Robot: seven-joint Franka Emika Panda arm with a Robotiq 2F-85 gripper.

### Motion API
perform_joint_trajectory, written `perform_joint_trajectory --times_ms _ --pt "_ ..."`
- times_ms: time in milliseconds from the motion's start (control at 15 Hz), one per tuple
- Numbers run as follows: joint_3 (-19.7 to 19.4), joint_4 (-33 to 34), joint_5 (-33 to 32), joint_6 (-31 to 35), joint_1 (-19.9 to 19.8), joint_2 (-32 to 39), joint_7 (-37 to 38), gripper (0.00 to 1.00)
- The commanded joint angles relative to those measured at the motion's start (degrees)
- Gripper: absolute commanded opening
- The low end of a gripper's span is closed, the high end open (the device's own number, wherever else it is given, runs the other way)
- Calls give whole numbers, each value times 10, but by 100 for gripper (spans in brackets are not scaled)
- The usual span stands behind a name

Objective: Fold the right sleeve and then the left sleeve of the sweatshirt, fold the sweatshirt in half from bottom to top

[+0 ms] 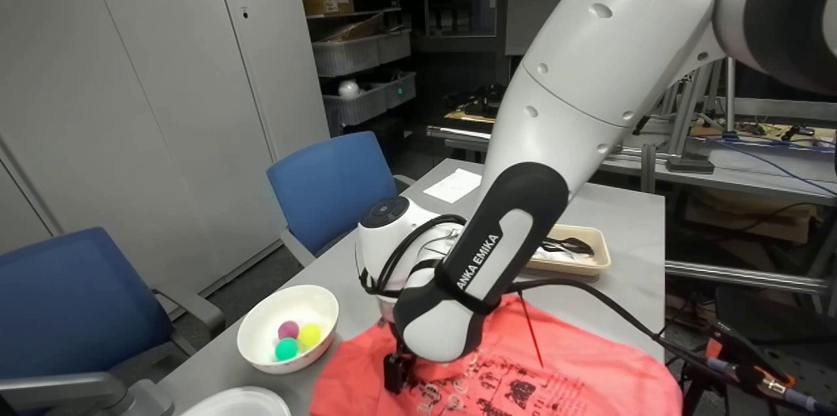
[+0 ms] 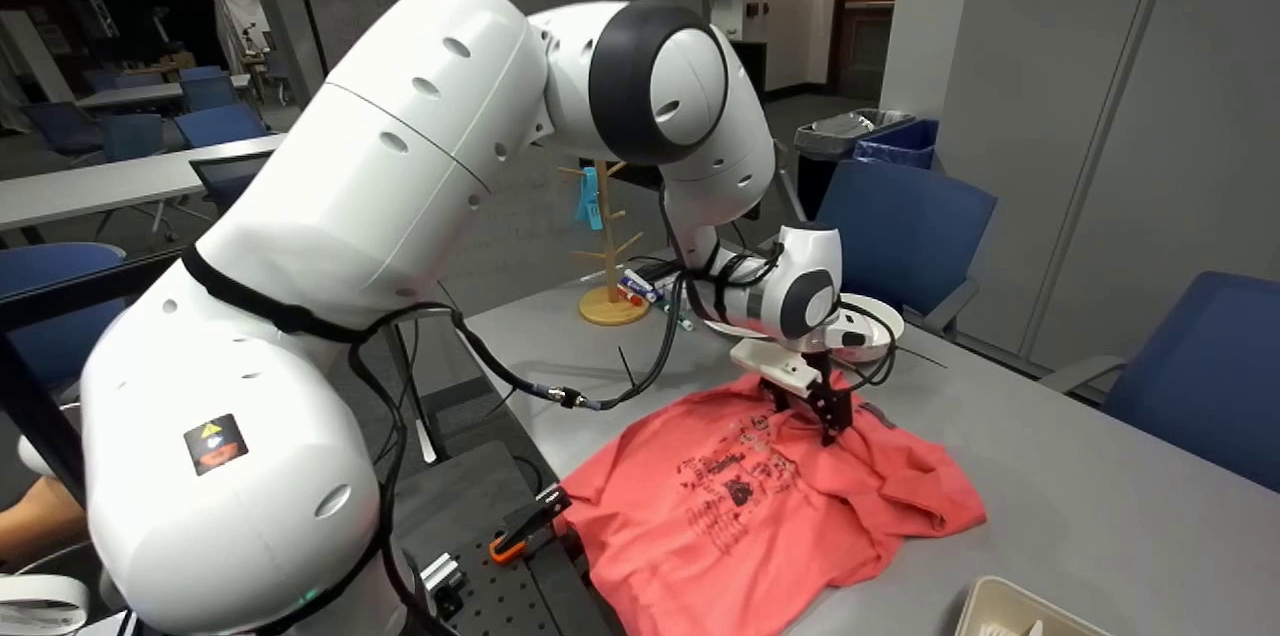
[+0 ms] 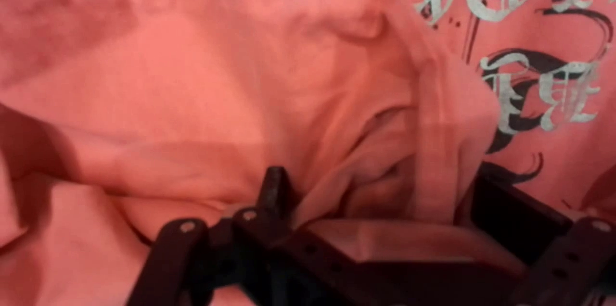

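One loose, banded flap (image 3: 435,152), probably a sleeve, lies right between the spread fingers (image 3: 274,193) of the tool (image 3: 380,185), nothing pinched, and that's the crux: the tool stands at the side of the sweatshirt (image 2: 745,526) away from the Panda arm's shoulder (image 2: 220,526), so any inward pull likely heads back that way. And what a sight on that grey tabletop (image 2: 1060,496), coral-red cloth roughly flat through the printed panel, rucked up around the tool, silver-and-black lettering (image 3: 510,94) partly covered!
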Motion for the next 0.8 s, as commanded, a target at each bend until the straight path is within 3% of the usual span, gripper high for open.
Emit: perform_joint_trajectory --times_ms 0,333,733 --pt "-12 35 -2 -2 10 17 8 100" --pt "-44 -28 -24 -2 37 -31 32 100" --pt "-89 -164 -70 14 85 -119 90 100"
